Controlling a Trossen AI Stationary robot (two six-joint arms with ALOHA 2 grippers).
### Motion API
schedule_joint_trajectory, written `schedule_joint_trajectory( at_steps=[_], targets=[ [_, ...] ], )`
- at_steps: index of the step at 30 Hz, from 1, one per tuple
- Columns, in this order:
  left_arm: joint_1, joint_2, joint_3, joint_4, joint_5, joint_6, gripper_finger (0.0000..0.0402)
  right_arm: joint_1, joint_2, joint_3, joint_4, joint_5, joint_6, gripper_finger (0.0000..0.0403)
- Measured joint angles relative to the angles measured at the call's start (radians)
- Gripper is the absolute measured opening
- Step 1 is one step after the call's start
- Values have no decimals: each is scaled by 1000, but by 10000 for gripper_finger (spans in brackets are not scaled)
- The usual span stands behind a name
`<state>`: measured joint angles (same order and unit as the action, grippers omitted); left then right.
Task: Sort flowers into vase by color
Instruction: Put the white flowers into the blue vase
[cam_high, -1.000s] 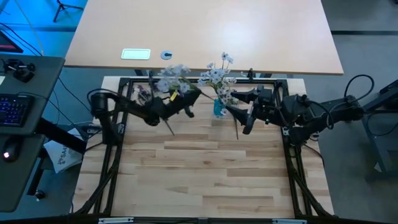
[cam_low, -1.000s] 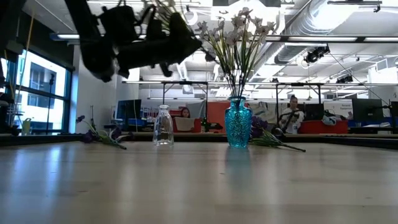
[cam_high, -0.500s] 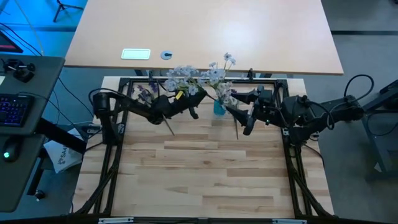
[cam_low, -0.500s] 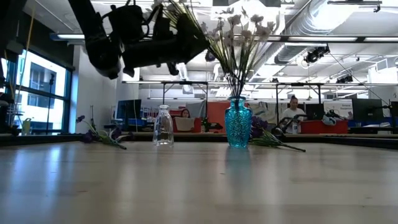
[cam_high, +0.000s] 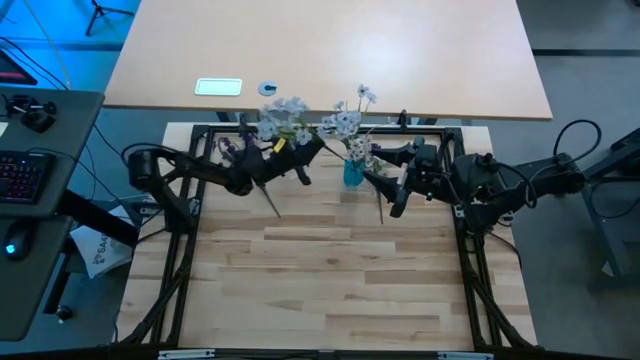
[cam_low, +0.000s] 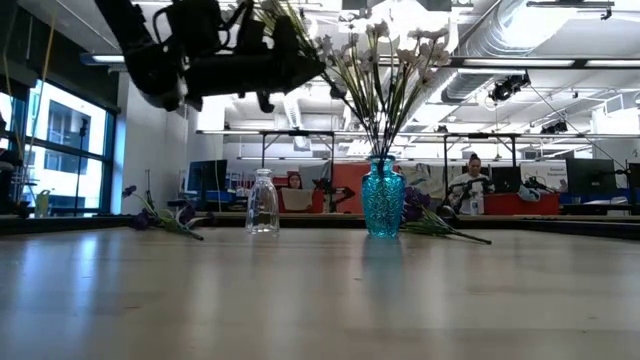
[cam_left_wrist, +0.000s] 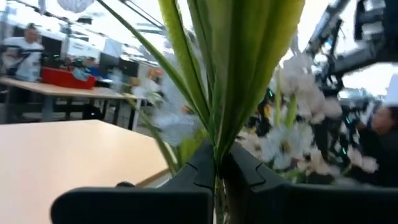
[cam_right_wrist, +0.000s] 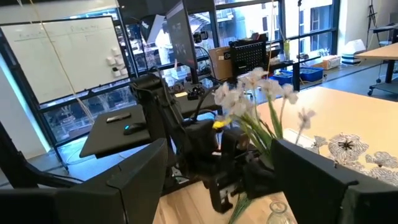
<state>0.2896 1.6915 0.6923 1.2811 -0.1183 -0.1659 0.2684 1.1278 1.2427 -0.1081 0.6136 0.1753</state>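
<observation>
Left gripper (cam_high: 300, 160) raised above the far part of the light wooden slatted table (cam_high: 330, 270), to the left of the turquoise ribbed glass vase (cam_high: 352, 174). Its fingers (cam_left_wrist: 205, 165) are pressed onto the green stems of a sprig of white and pale-blue artificial flowers (cam_high: 283, 117); stem end slants down toward the table, blossoms point to the far edge. In the low view the same gripper (cam_low: 295, 60) hangs high, well clear of the tabletop, the held sprig's blossoms close to the bunch already in the vase.

Turquoise vase (cam_low: 383, 197) stands upright near the far edge, holding a bunch of white and pale blossoms on long green stems (cam_low: 385, 60). A small clear glass bottle-shaped vase (cam_low: 262, 201) stands upright to its left, apart from it.

Dark purple sprigs (cam_low: 160, 216) lie flat on the table at far left; another loose purple sprig (cam_low: 435, 222) lies just beside the turquoise vase on its right.

Right gripper (cam_high: 392, 200) is raised high to the right of the turquoise vase, fingers (cam_right_wrist: 143, 180) spread wide, holding nothing. In its wrist view the held white sprig (cam_right_wrist: 255, 93) shows between them, farther off
</observation>
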Motion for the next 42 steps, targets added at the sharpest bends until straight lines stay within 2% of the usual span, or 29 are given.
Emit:
schedule_joint_trajectory(
  at_steps=[8, 13, 21, 26, 30, 37, 42],
  targets=[
    [-8, 104, 112, -13, -19, 123, 0, 0, 0, 0, -2, 0, 0, 281],
    [-9, 128, 164, -131, 5, 137, 0, 0, 0, 0, -8, 0, 0, 281],
    [-15, 128, 166, -178, 6, 172, 0, 0, 0, 0, -20, 0, 0, 281],
    [-15, 128, 167, -312, 6, 178, 0, 0, 0, 0, -31, 0, 0, 281],
    [-15, 128, 167, -336, 7, 178, 2, 0, 0, 0, -33, 0, 0, 281],
    [-15, 128, 166, -336, 8, 178, 28, 0, 0, 0, -39, 0, 0, 281],
    [-16, 128, 170, -342, 14, 169, 66, 0, 0, 0, -40, 0, 0, 281]
  ],
)
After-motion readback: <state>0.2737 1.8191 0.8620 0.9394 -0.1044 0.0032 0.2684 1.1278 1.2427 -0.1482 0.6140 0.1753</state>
